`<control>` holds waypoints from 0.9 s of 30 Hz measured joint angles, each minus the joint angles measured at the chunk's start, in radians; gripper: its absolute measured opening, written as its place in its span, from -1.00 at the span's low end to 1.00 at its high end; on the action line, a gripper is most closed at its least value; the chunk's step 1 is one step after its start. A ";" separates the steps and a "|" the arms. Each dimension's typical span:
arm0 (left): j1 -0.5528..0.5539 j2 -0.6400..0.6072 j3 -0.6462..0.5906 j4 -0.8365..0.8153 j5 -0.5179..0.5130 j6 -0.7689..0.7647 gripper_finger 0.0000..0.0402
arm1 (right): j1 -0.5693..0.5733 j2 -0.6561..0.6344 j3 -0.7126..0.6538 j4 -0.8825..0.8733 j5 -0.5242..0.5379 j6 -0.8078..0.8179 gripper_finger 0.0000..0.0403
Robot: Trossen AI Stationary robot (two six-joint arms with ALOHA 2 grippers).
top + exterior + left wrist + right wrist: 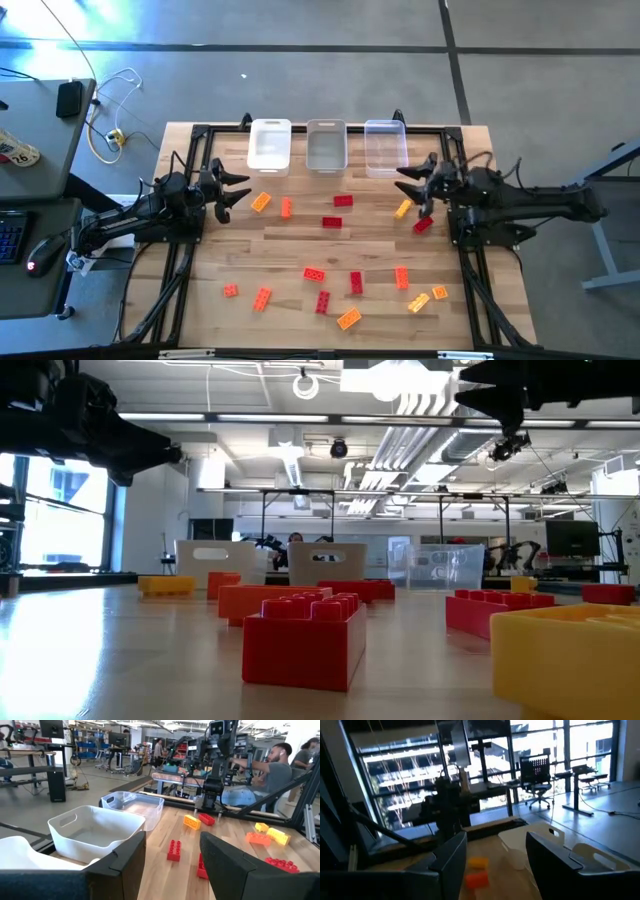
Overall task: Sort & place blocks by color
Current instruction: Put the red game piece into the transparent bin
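Several small studded blocks in red, orange and yellow lie flat and scattered on the wooden table (pixel 300 250). Near its middle are a red block (pixel 343 201) and another red one (pixel 331 222), and toward the near edge lies an orange one (pixel 349 318). My left gripper (pixel 235 190) is open above the table's left part, close to an orange block (pixel 260 202). In its wrist view the left gripper (pixel 172 839) points across the table. My right gripper (pixel 410 183) is open over the right part, beside a yellow block (pixel 403 208) and a red block (pixel 422 225). The right gripper (pixel 496 840) holds nothing.
Three small bins stand in a row at the table's far edge: white (pixel 270 145), grey (pixel 326 146) and clear (pixel 385 147). A black frame (pixel 190 160) runs along the table's sides. People sit at desks in the room beyond the table (pixel 272 767). Bare wood lies between the block clusters.
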 joint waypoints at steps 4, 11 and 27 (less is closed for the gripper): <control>0.000 0.000 0.000 -0.008 0.000 0.000 -0.13 | 0.000 0.141 0.115 -0.077 -0.002 -0.029 -0.05; 0.000 0.000 0.000 -0.010 0.000 0.000 -0.13 | 0.000 0.362 0.281 -0.212 -0.026 -0.039 -0.05; 0.000 0.002 0.000 -0.045 -0.019 -0.026 -0.13 | 0.016 0.801 0.576 -0.364 -0.152 -0.067 0.17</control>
